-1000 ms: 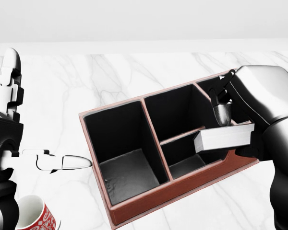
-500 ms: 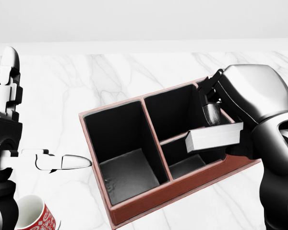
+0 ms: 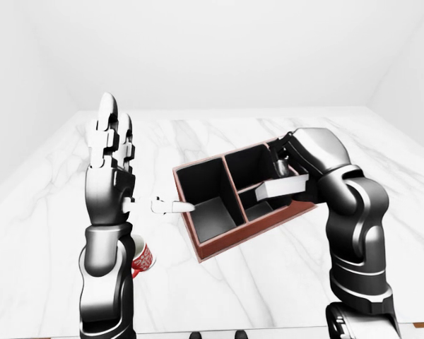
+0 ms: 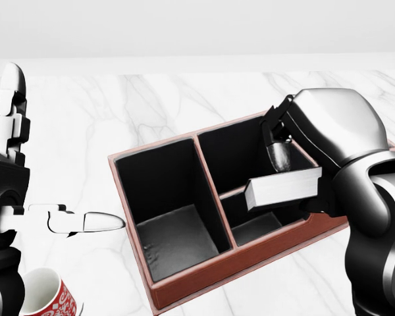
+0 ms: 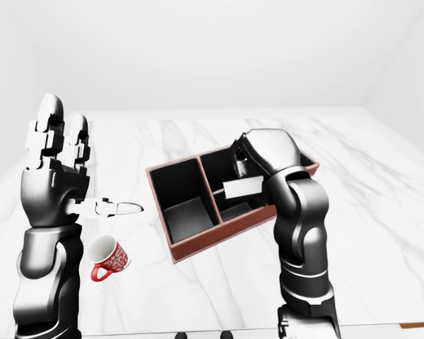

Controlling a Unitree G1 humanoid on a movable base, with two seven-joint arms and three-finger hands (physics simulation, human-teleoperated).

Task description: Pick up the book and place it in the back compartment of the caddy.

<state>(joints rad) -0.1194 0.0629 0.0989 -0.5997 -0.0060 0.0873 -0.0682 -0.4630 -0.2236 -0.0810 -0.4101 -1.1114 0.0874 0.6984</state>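
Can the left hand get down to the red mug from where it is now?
Probably yes: the left hand is raised, open and empty, and the red mug lies on its side on the marble table with nothing over it.

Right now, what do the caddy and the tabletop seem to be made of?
Caddy: probably leather or wood, with matte reddish-brown walls and a dark, faintly sheened lining. Tabletop: looks like polished white marble, shown by its grey veins.
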